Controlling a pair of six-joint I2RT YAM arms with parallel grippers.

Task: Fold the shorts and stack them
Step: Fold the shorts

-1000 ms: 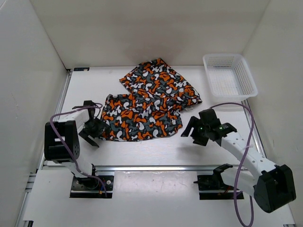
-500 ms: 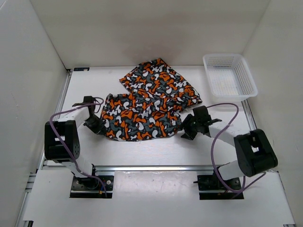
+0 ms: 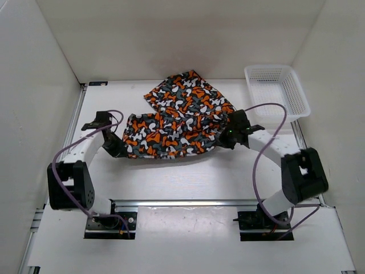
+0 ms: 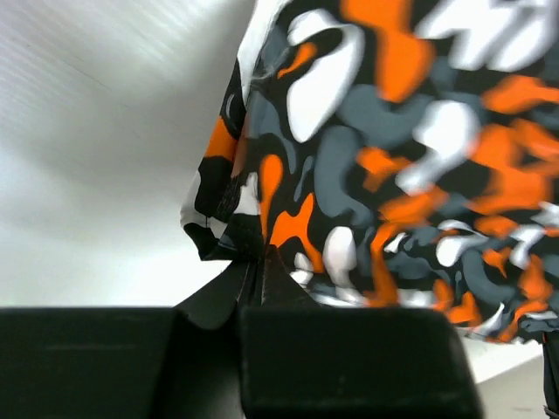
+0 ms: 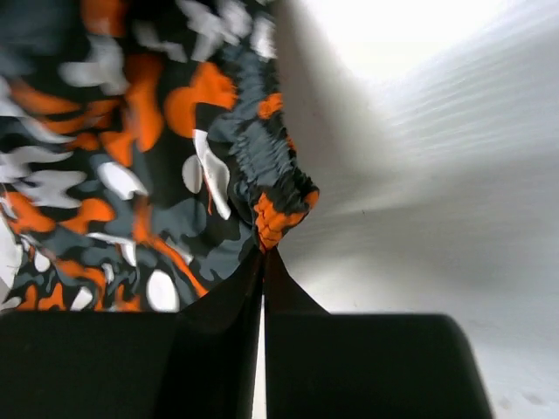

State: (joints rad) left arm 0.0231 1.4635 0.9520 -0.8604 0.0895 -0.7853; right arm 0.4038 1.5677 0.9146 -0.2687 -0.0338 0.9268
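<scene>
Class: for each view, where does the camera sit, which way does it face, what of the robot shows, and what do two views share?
Top external: above and behind, facing down at the table; both arms, shorts, basket.
Left wrist: on the left gripper, facing along its shut fingers at a pinched shorts corner.
Right wrist: on the right gripper, facing along its shut fingers at the other end.
Shared: all show the shorts.

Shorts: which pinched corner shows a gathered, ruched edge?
The corner held by the right gripper: its edge is bunched into ruched folds. The left gripper's corner of the shorts shows no ruching.
</scene>
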